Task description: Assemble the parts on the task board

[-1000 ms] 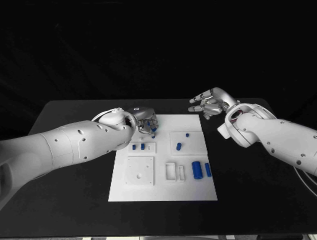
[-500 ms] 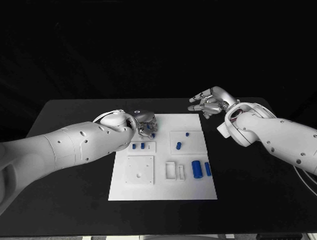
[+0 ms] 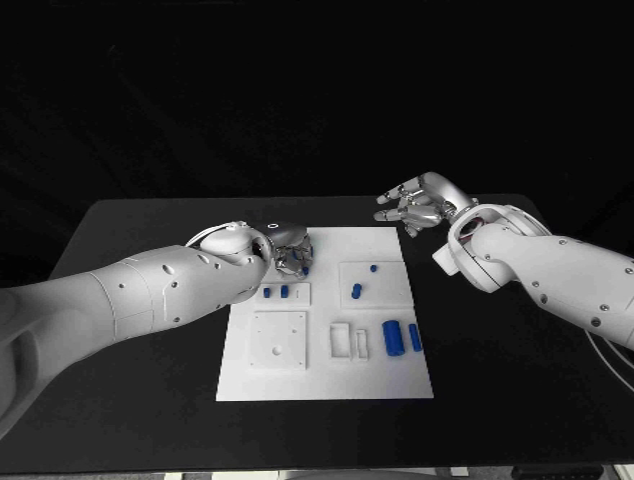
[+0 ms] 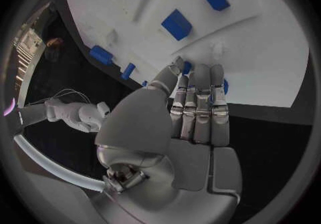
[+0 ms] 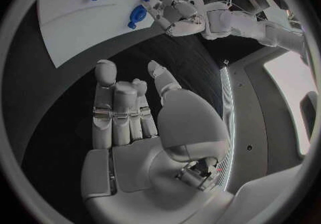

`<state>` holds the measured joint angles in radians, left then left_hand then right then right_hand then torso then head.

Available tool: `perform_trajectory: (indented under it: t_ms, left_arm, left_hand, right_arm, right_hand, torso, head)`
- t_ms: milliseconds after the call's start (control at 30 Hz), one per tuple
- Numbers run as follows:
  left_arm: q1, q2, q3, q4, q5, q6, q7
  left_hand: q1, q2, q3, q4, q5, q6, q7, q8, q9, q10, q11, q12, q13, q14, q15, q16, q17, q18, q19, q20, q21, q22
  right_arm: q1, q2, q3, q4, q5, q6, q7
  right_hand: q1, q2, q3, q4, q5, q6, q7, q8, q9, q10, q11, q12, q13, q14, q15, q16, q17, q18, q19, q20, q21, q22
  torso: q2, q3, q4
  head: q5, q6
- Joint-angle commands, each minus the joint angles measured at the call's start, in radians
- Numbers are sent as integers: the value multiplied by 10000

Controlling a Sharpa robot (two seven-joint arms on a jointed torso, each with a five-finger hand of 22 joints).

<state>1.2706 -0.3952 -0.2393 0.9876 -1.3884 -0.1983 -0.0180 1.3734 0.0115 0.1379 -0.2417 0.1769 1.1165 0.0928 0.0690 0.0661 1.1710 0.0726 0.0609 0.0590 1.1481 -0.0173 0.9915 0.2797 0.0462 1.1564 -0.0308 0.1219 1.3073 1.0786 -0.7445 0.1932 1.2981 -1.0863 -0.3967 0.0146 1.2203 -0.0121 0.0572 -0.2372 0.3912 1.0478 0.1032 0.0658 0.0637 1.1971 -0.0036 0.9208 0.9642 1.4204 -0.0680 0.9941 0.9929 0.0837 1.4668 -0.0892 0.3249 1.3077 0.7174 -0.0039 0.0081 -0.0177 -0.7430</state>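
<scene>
Seemingly left hand (image 3: 291, 250) (fingers (image 4: 200, 106) curled) on part (image 3: 306, 267)

Task board (image 3: 327, 375) mid-table (image 3: 144, 380), parts on it, hands at far end.
L hand (image 3: 291, 250) over board's far-left corner; R hand (image 3: 421, 205) off board, beyond far-right corner, above table. Two small parts (image 3: 277, 293) near L hand, two parts (image 3: 358, 292) to their right, two bigger parts (image 3: 401, 338) nearer, at right edge.

White task board (image 3: 389, 385); blue parts (image 3: 394, 338); black table (image 3: 144, 330); silver hands.
</scene>
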Motion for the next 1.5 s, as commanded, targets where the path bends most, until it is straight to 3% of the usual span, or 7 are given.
perform_trajectory:
  t_ms: [33,833,1500]
  left_arm:
    - [-43,65,5,-73,-31,120,216]
    - [-161,201,7,-417,159,200,468]
    - [-277,268,7,-644,170,322,547]
  left_hand:
    - [-12,145,97,28,62,65,21,-64,-11,-8,-25,-36,-15,193,-34,119,37,146,102,-92,167,265]
    - [32,204,631,532,46,344,27,-45,-7,371,-120,-33,-13,632,-99,440,164,224,20,-156,1247,248]
    - [140,340,450,442,82,759,35,-62,-14,771,-193,-36,-14,842,-104,580,203,286,-23,-162,1657,241]
  right_arm:
    - [-4,3,5,28,-14,51,87]
    - [-4,20,5,37,-16,57,79]
    - [-4,23,5,45,-26,54,75]
  right_hand:
    - [-78,-4,2,-6,29,-18,39,-41,-14,-20,-5,23,-14,53,-38,-16,-5,131,317,-21,-19,294]
    - [-64,4,19,-22,26,-7,36,-41,-14,-23,-8,54,-24,55,-39,-10,2,130,324,-22,-15,304]
    - [-67,7,40,-43,29,12,33,-41,-14,-5,-11,107,-7,65,-42,7,17,128,332,-25,-1,314]
  torso:
    - [4,-1,-2]
    - [-1,-1,17]
    - [-1,1,6]
  head:
    - [-7,-3]
    - [-38,-45]
    - [-46,-59]
